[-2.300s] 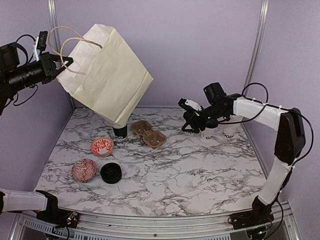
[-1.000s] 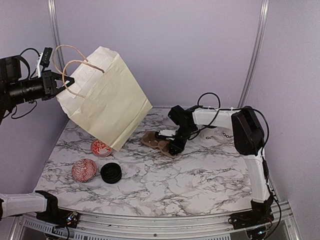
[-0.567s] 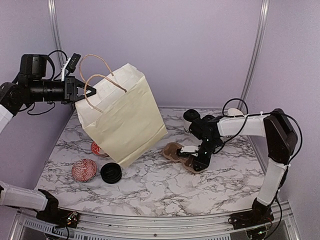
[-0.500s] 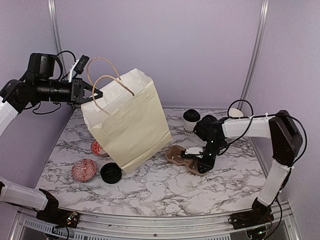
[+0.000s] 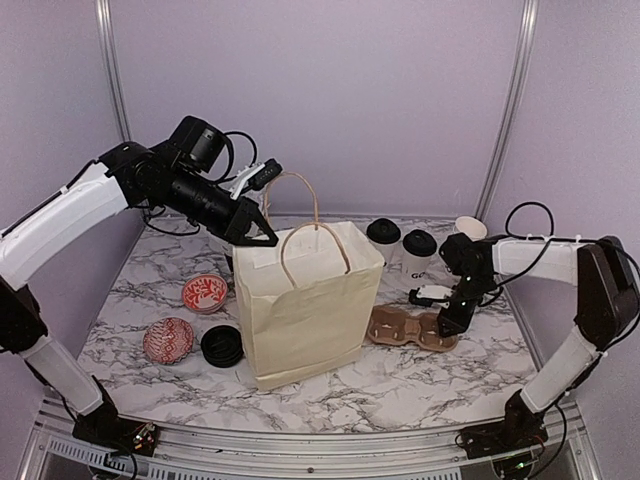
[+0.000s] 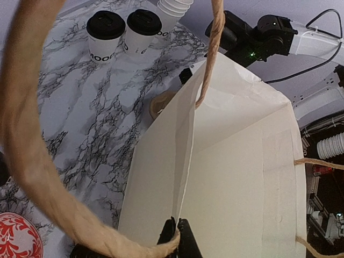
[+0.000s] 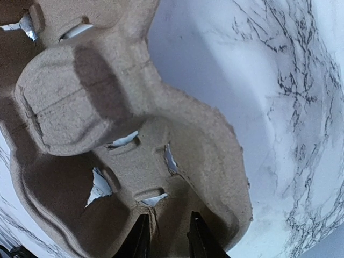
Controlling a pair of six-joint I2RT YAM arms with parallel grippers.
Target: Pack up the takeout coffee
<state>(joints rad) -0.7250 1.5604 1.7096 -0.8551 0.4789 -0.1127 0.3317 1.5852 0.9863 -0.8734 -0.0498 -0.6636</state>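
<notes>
takeout coffee cups (image 5: 386, 240) — counted two, upright and side by side at the back right of the marble table (image 5: 330, 390), black lids on, outside both bag and carrier. spotted a stack of lidless white cups (image 5: 467, 228) just beside them. saw the cardboard carrier (image 5: 400, 327) lying flat in front of the cups, apart from them. found the right gripper (image 7: 166, 236) low at the carrier's right end, fingers part open down in its cup well. noticed the paper bag (image 5: 310, 300) standing open mid-table, just beside the carrier. caught the left gripper (image 6: 178, 232) squeezed tight on the bag's back rim, next to a twine handle. also clocked two red-patterned bowls (image 5: 203, 293) and some black lids (image 5: 221, 346) near the bag's other side.
</notes>
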